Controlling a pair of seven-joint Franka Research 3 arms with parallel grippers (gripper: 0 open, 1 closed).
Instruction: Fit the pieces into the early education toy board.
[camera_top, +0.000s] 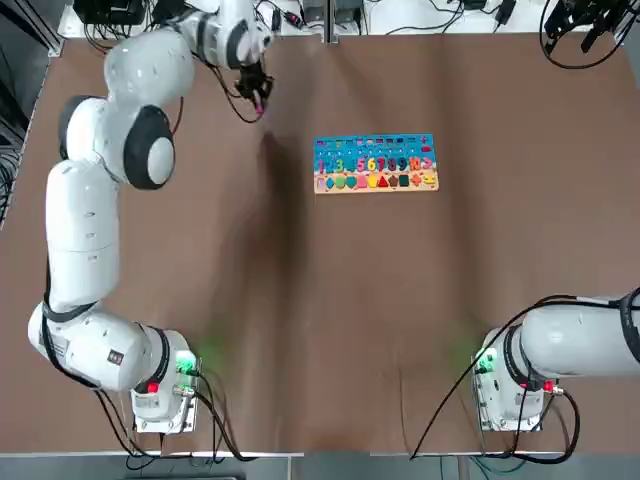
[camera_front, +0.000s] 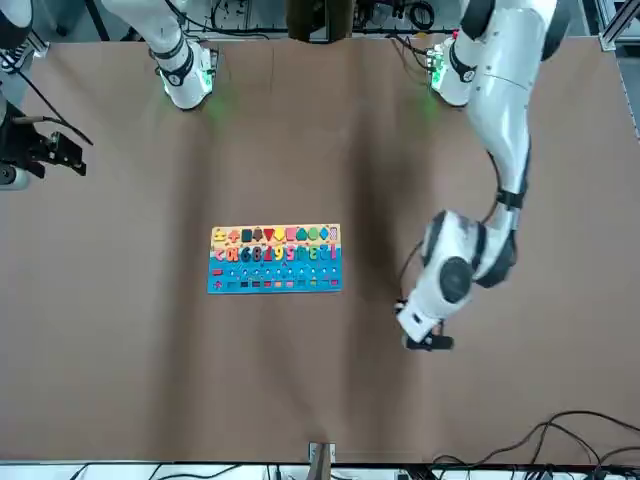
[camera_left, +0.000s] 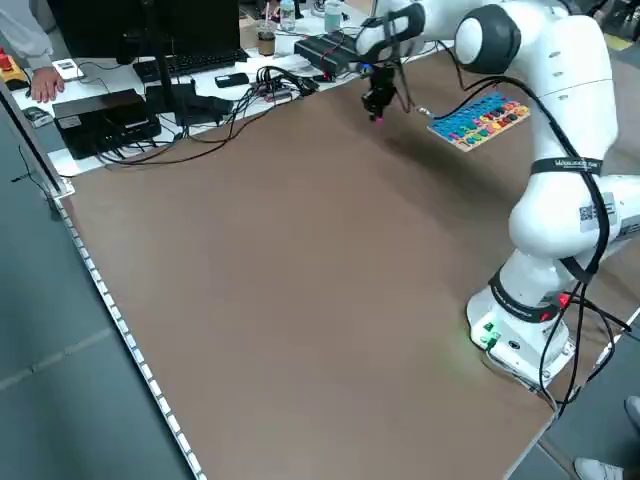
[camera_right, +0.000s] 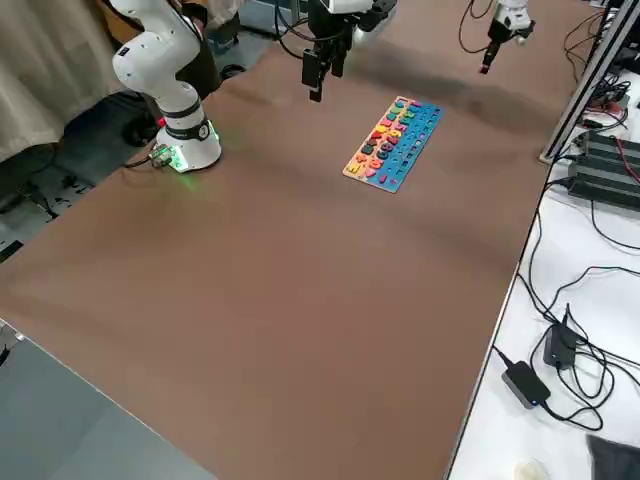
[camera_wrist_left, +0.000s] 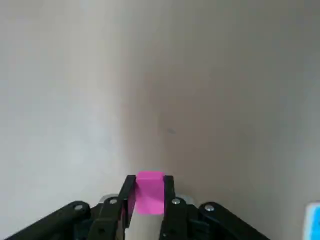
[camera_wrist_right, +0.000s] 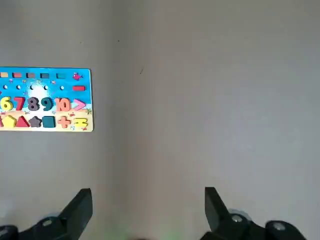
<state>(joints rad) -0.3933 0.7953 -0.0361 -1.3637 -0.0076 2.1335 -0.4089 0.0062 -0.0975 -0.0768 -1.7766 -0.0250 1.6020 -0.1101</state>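
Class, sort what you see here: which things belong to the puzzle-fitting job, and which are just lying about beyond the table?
Part of the job:
- toy board
- pink piece, clamped in the left gripper
- right gripper, open, parked away from the board

Just lying about:
- cables along the table's edge
- keyboard
- bottle

A wide brown desk (camera_left: 300, 250) filled the room's middle. Beyond its far edge a white bench (camera_left: 120, 150) carried black boxes (camera_left: 100, 120), a keyboard (camera_left: 190, 62) and tangled cables (camera_left: 270, 85). Grey floor (camera_left: 60, 380) lay alongside.
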